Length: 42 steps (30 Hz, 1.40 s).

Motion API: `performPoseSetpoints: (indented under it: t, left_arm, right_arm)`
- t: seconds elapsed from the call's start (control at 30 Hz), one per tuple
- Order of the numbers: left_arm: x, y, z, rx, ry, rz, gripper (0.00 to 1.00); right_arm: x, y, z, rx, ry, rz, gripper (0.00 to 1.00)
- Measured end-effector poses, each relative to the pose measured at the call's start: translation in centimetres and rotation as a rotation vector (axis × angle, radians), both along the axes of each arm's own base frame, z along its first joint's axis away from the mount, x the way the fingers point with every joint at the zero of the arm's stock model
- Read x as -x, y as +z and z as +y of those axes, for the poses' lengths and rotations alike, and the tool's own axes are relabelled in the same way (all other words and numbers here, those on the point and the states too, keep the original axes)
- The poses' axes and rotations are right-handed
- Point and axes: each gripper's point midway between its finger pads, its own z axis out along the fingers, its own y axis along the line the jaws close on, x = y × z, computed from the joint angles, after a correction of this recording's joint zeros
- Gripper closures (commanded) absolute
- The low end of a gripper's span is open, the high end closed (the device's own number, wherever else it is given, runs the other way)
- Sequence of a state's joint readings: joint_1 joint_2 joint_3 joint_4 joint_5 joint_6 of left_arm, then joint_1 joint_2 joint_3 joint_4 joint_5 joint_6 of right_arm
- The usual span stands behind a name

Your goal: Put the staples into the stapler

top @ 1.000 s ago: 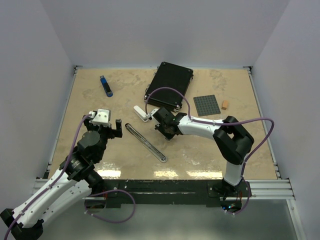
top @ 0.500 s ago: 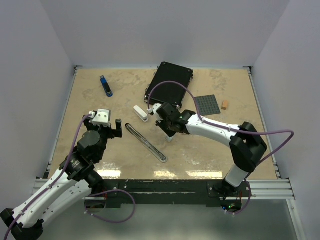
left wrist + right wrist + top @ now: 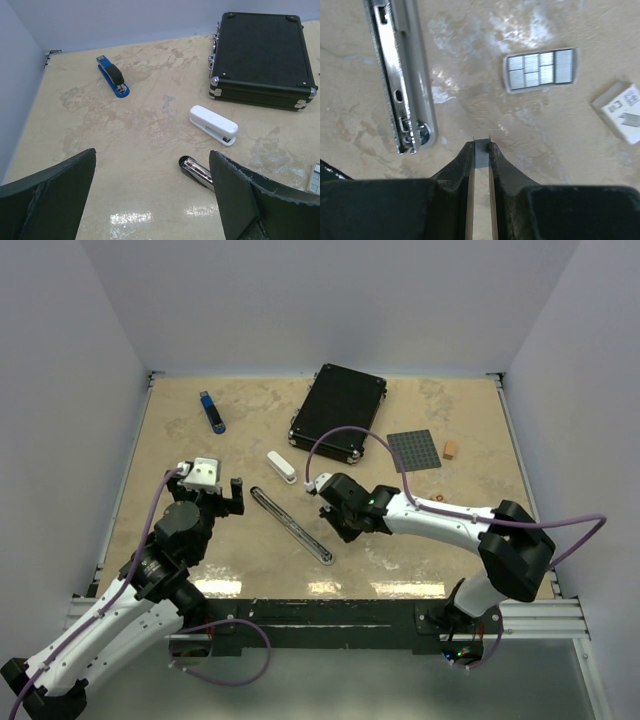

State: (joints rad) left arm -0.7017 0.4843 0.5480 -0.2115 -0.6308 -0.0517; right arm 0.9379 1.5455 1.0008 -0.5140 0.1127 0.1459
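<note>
Grey staples [image 3: 481, 153] are being pinched in the right gripper [image 3: 481, 145], the stapler [image 3: 397, 70] lying at upper left.

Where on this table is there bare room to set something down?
Bare tabletop lies between the blue stapler and the black case, and in the far right corner beyond the grey plate and orange cube. The middle is crowded: the white stapler, the open stapler and the right gripper holding a staple strip sit close together.
</note>
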Motion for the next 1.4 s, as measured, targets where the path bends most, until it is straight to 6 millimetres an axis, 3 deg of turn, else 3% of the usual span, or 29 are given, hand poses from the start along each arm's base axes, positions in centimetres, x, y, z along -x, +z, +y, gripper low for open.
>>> performPoseSetpoints:
  t: [0.2, 0.53, 0.67, 0.93, 1.4]
  left_arm:
    - [0.0, 0.0, 0.0, 0.000, 0.001, 0.000, 0.00]
    - [0.0, -0.1, 0.0, -0.001, -0.001, 0.002, 0.00]
    - [0.0, -0.1, 0.0, -0.002, -0.003, 0.003, 0.00]
    - [-0.1, -0.1, 0.0, -0.001, -0.004, 0.003, 0.00]
    - [0.0, -0.1, -0.1, 0.000, -0.008, 0.003, 0.00]
  right_arm:
    - [2.2, -1.2, 1.7, -0.021, 0.002, 0.029, 0.95]
    - [1.5, -3.6, 2.1, 0.012, -0.064, 0.026, 0.92]
    - [1.6, -4.2, 2.0, 0.023, -0.075, 0.033, 0.80]
    - [1.5, -4.2, 1.5, 0.042, -0.089, 0.030, 0.65]
    - [1.9, -3.5, 1.8, 0.049, -0.100, 0.079, 0.60]
